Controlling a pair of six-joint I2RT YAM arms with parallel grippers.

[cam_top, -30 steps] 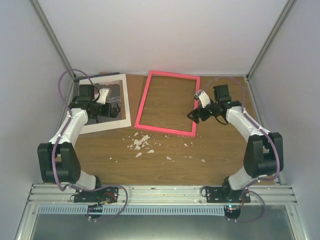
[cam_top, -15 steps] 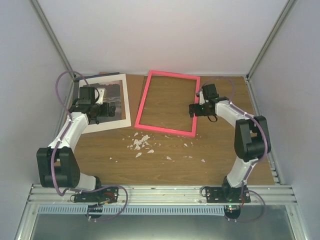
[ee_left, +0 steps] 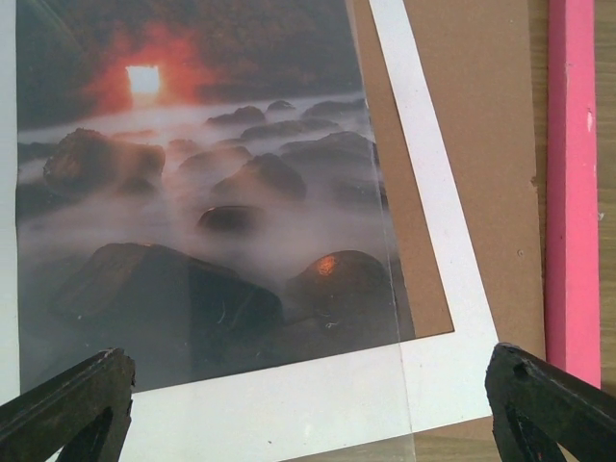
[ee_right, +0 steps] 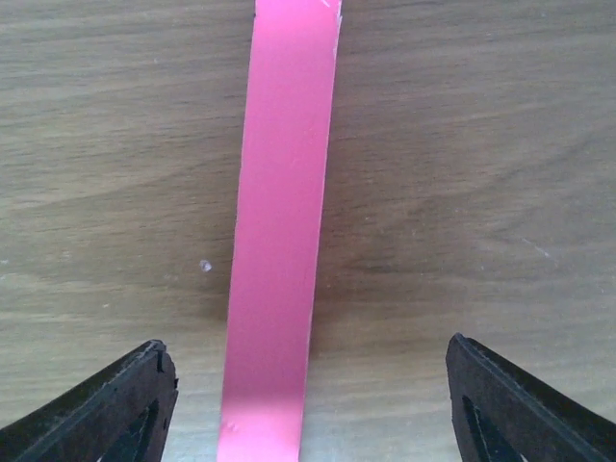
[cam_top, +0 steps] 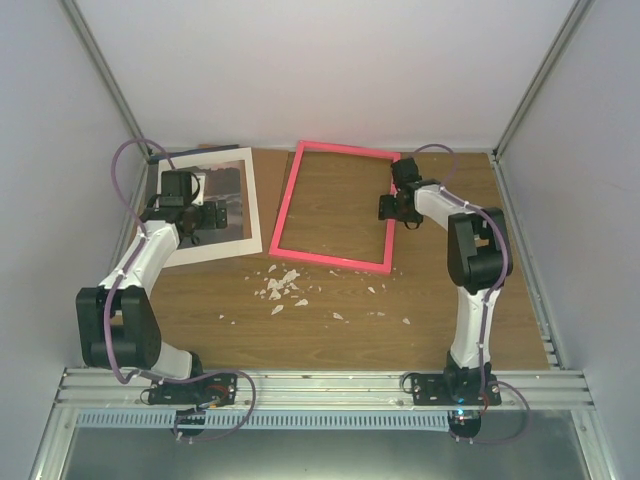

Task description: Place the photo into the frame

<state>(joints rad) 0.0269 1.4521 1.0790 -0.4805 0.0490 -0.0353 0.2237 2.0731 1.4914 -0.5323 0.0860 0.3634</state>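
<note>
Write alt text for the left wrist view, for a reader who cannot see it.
The photo, a dark misty landscape of rocks under a glowing red sun, lies inside a white mat border, with brown backing board and an edge of the pink frame to its right. The left gripper is open, its black fingers at the bottom corners.

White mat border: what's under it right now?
Through its window the photo shows, with a strip of brown backing board beside it; that board also pokes out past the mat on the right. What the border itself covers is hidden.
</note>
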